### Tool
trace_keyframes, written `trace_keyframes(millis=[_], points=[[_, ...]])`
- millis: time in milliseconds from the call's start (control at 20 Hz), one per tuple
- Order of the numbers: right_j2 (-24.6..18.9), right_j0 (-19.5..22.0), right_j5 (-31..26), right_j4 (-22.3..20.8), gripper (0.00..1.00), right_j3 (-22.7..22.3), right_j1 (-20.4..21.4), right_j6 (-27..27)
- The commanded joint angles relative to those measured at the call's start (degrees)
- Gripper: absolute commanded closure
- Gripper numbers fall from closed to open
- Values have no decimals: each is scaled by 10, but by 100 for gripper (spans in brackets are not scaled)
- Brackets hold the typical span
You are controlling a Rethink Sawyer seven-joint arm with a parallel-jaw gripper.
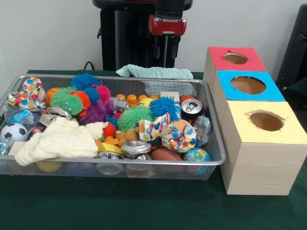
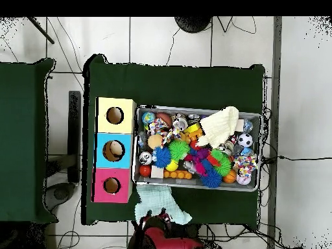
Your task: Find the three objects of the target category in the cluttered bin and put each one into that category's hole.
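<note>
Gripper (image 1: 166, 51) raised behind the bin's (image 1: 217, 160) far rim, over a mint cloth (image 1: 153, 72); finger spread: cannot tell. Bin long axis crosswise, ahead of and below the gripper; 3 holed boxes (image 1: 261, 143) alongside.
</note>
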State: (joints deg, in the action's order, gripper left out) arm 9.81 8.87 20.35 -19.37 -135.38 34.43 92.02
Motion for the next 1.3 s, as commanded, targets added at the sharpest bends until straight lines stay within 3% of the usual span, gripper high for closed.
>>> trace_keyframes(millis=[50, 250, 350, 400, 500, 550, 650, 950, 1100, 1300], points=[[13, -24, 96, 57, 0, 18, -102, 164], [9, -33, 140, 67, 0, 29, -149, 181], [6, -42, 151, 65, 0, 32, -137, 172], [-2, -46, 166, 46, 0, 35, -104, 155], [-42, -47, 98, 11, 0, 36, 15, 114], [-72, -38, 14, 7, 0, 34, 78, 98], [-119, -19, -101, 8, 0, 34, 158, 72], [-151, 18, -207, 40, 0, 30, 237, 78], [-179, 37, -279, 47, 0, 38, 270, 53], [-229, 81, -292, 44, 0, 36, 266, 54]])
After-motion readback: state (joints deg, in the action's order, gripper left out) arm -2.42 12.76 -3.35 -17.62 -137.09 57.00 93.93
